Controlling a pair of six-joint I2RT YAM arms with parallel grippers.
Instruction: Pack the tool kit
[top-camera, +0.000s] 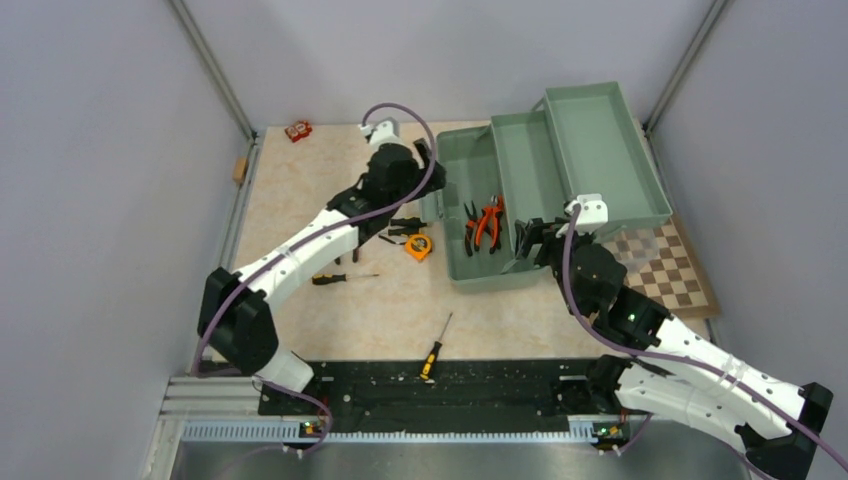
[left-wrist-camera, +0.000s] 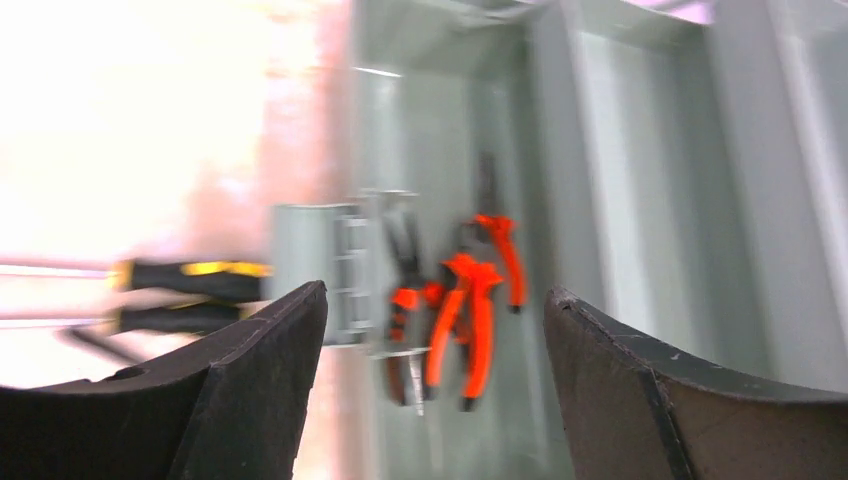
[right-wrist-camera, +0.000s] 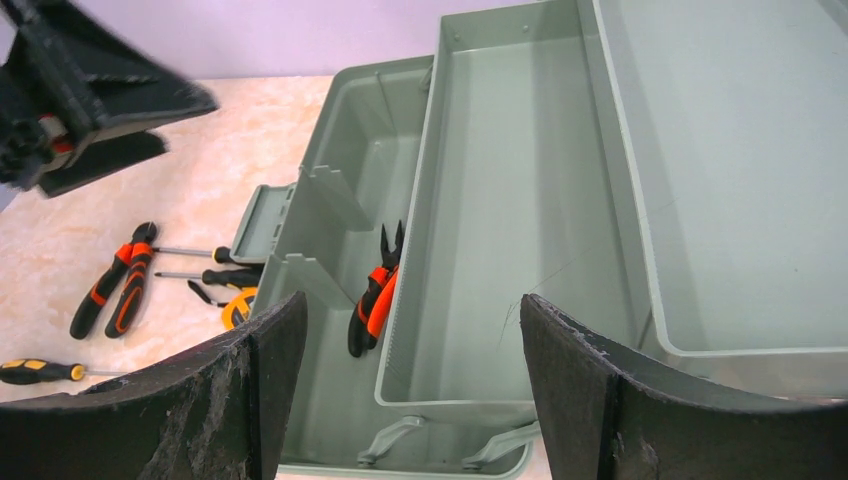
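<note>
**Toolbox open, loading partly done**

At the left of the overhead view, one yellow-black screwdriver (top-camera: 343, 279) lies on the table under the left arm. A second screwdriver (top-camera: 435, 350) lies lower, near the centre bottom. Just right of the first sit two dark-handled screwdrivers (top-camera: 400, 230) and the orange tape measure (top-camera: 418, 246). The right wrist camera also shows loose pliers (right-wrist-camera: 110, 290) at its left edge. All of these are outside the box.

The left gripper (left-wrist-camera: 435, 295) hangs at the box's left rim, jaws spread wide and holding nothing. Its camera is blurred, so I can't place it more exactly.

The sage-green toolbox (top-camera: 455, 190) stands in the upper middle with its tray and lid folded back to the right. The boxed pliers (top-camera: 487, 222) lie in its base. There may be two pairs, but I can't be sure.

At the box's lower right corner the right gripper (right-wrist-camera: 412, 305) is also wide open and empty, facing the base. The chessboard (top-camera: 672, 265) lies further right.

I'd say the loading step is under way. Next, the left gripper needs to come down over one of the loose tools, probably the tape measure or a nearby screwdriver. It should line its jaws across the handle and close before carrying the tool over the rim.
</note>
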